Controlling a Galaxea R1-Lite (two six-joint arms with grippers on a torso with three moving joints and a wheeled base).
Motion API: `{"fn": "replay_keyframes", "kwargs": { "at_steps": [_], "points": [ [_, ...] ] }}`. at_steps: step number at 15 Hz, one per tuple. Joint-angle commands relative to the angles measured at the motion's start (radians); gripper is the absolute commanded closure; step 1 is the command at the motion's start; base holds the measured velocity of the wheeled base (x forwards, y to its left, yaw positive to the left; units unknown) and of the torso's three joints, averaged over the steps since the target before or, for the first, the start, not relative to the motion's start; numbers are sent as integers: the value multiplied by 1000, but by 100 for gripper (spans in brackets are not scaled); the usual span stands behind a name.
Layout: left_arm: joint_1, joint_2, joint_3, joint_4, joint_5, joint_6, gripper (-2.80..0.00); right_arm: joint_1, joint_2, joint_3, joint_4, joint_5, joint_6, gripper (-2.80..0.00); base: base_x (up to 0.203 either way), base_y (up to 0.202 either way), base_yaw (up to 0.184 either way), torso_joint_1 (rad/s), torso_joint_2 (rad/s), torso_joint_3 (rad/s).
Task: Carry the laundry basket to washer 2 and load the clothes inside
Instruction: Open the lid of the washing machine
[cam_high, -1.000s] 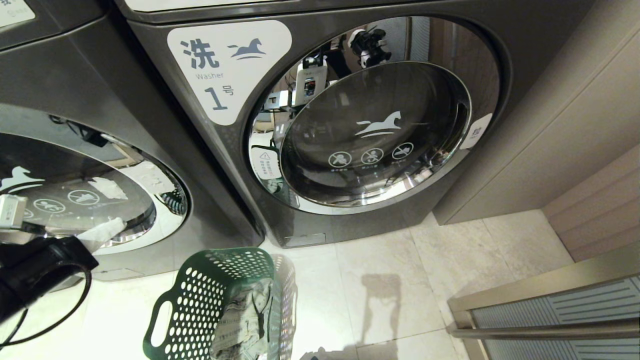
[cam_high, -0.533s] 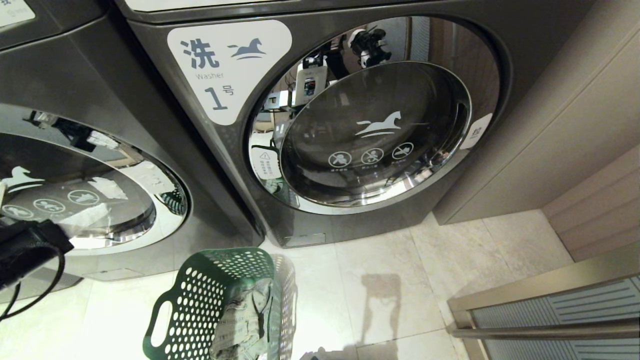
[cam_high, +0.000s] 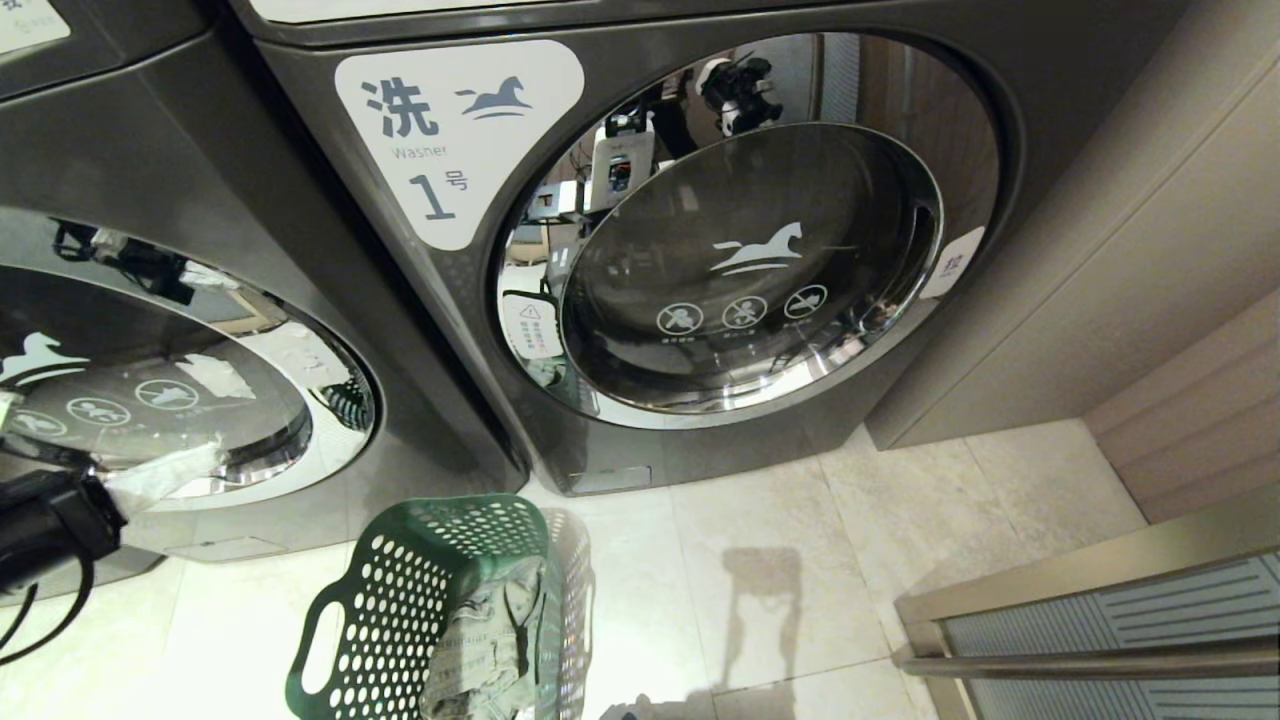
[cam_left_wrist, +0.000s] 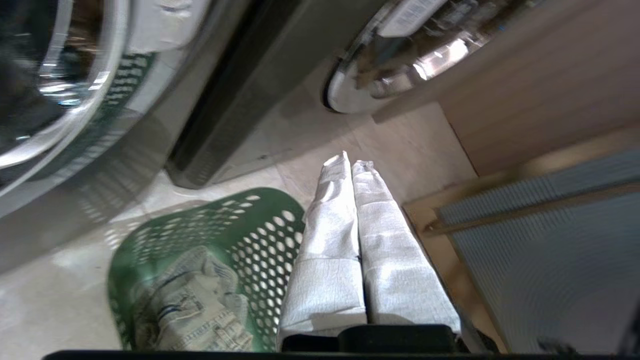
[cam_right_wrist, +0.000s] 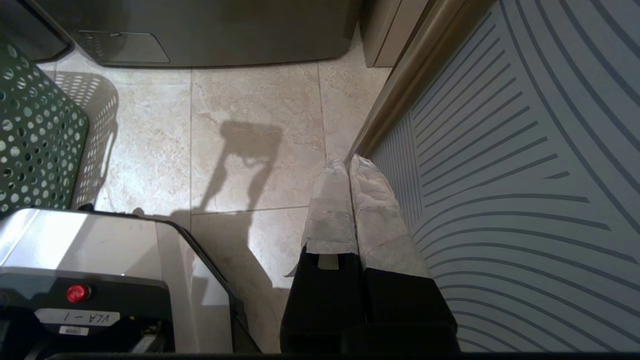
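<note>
Fingers of left claw pressed together, holding nothing, in front of left washer's door; right claw likewise closed, empty.

**Robot body: visible parts**

Left tool: two long tapering fingers wrapped in pale grey-white woven cloth, with a seam band across each wrap; both spring from a black block mount. In the head view the same tool shows as a pale wrapped tip on a black housing, with thin black cables looping below that housing.

Right tool: two fingers in matching pale cloth, its edges frayed, over black rectangular finger bases; a small metal tab sits on one base.

Base, beside the right tool's mount: silver-grey panel with rounded edge, black lower section, a round red button, a white label printed "VLA-1".
</note>
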Motion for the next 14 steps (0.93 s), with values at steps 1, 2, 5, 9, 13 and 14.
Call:
{"fn": "replay_keyframes", "kwargs": {
  "at_steps": [1, 2, 5, 9, 13, 14],
  "points": [
    [1, 18, -10, -9, -50, -2, 0, 0, 1, 0, 1, 1, -1, 0, 0, 0, 0, 0, 0, 0],
    [1, 26, -13, -9, -83, -2, 0, 0, 1, 0, 1, 1, 0, 0, 0, 0, 0, 0, 0, 0],
    [-13, 35, -57, -9, -81, 46, 0, 0, 1, 0, 1, 1, -1, 0, 0, 0, 0, 0, 0, 0],
    [-8, 66, -55, -9, -37, 253, 0, 0, 1, 0, 1, 1, -1, 0, 0, 0, 0, 0, 0, 0],
    [-13, 97, -64, -9, -33, 270, 0, 0, 1, 0, 1, 1, -1, 0, 0, 0, 0, 0, 0, 0],
    [-16, 102, -63, -9, -33, 270, 0, 0, 1, 0, 1, 1, -1, 0, 0, 0, 0, 0, 0, 0]
  ]
}}
